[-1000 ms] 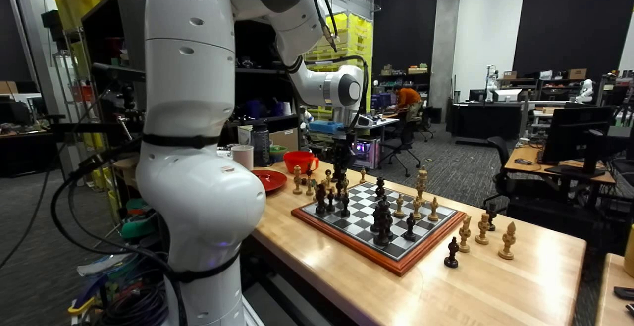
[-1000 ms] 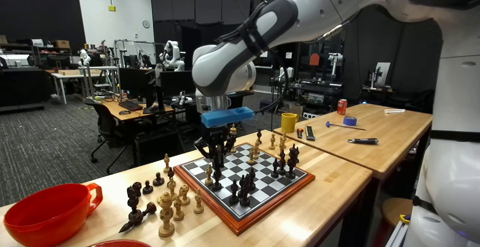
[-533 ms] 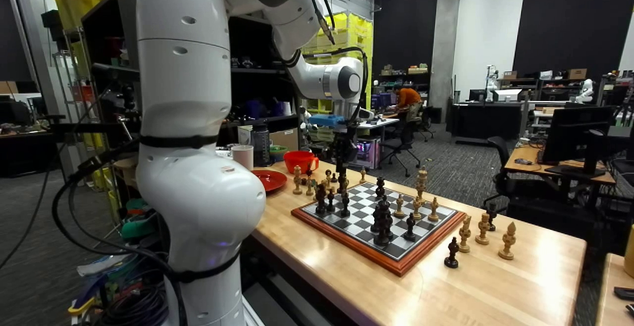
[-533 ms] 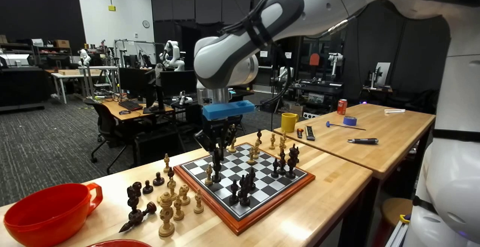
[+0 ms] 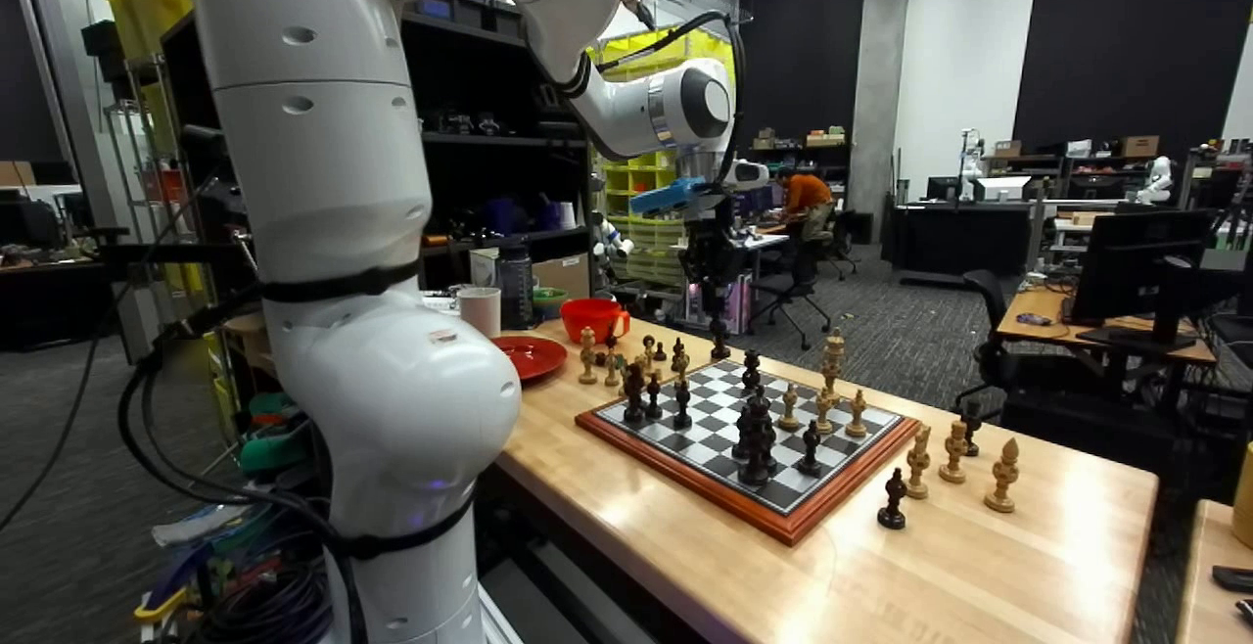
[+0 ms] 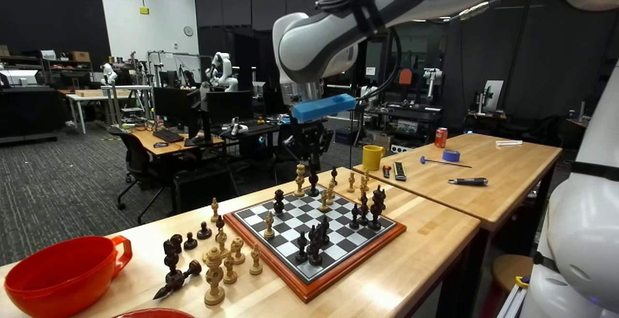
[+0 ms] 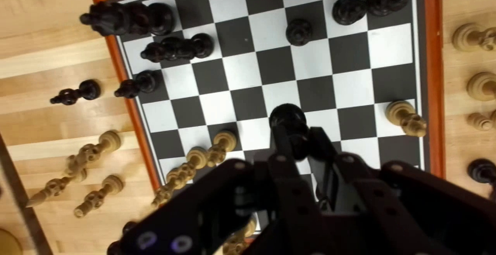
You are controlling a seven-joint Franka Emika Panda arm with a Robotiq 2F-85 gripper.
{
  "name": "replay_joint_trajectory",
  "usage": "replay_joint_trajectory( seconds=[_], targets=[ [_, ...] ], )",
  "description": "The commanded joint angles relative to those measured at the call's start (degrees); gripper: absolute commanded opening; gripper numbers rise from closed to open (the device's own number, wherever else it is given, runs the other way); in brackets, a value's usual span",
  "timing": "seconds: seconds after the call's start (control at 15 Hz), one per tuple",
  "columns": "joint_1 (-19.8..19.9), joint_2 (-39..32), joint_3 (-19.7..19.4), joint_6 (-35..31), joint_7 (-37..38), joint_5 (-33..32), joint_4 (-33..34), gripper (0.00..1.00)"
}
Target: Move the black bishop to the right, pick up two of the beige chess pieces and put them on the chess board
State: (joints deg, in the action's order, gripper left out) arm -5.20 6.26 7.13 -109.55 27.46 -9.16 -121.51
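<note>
Two fingers of the gripper (image 7: 301, 140) clasp a black chess piece (image 6: 313, 182), upright and raised above the chess board (image 6: 297, 221). In an exterior view, several beige chess pieces (image 6: 214, 279) stand on the table (image 6: 435, 233), near left of the board; others stand on it, one by its left edge.

No readable text. In an exterior view: red can (image 6: 440, 137), 3 o'clock, markings too small; wall clock (image 6: 188, 31), between 10 and 11 o'clock, dial too small; white sheet (image 6: 370, 71), 1 o'clock, illegible.
</note>
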Motion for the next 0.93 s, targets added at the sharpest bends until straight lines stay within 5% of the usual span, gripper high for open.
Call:
replay_joint_trajectory(
  seconds=[0.0, 0.87],
  targets=[
    [1.61, 1.50, -1.02, 0.86, -0.04, -1.03, -1.18, 0.05],
    [2.93, 0.91, -2.58, -2.72, -0.74, 4.73, -8.51, 0.05]
  ],
)
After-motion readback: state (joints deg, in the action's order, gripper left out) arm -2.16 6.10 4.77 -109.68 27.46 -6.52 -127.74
